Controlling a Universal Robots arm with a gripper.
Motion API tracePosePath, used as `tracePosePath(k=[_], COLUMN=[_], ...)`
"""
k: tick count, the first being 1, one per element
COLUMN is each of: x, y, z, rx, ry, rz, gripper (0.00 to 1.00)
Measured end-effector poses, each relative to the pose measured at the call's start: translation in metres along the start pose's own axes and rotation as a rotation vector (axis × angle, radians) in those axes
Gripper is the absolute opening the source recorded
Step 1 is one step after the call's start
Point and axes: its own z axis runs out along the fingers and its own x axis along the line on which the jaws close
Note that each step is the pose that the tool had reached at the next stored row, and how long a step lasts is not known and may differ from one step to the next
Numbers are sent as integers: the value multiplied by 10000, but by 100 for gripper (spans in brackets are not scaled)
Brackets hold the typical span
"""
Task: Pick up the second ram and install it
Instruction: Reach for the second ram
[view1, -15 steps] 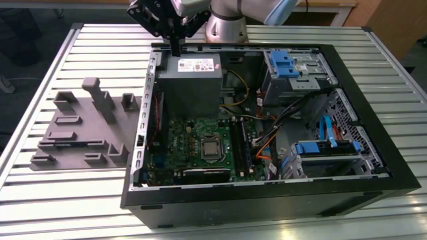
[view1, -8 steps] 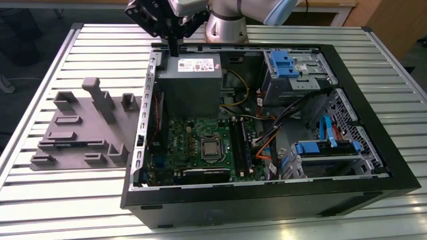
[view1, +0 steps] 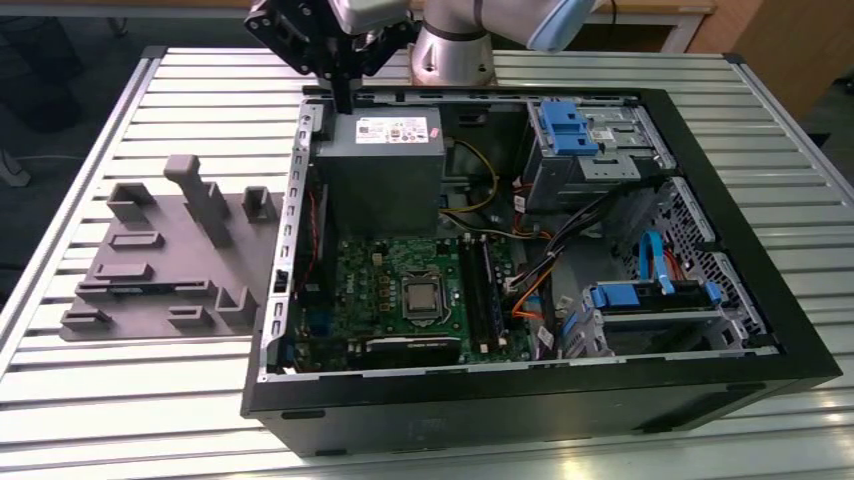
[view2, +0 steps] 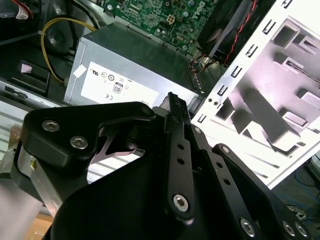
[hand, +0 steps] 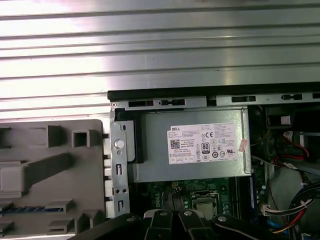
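Black end effector (view2: 172, 100) linkage blocks much of the second wrist view; its fingers look pressed together, near the power supply (view2: 125, 75).

Overhead light is bright. Glare streaks the table (hand: 150, 50) and, in the second wrist view, washes out the tray (view2: 280, 115); the computer case (view1: 534, 410) interior lies shadowed.

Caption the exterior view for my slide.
Gripper above the power supply of an open computer case, grey tray beside it on the slatted table.
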Motion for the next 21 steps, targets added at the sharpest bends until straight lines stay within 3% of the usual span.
tracePosePath(k=[21], x=[119], y=[-10], z=[8], rx=[1], ry=[4], rz=[0], gripper=[11])
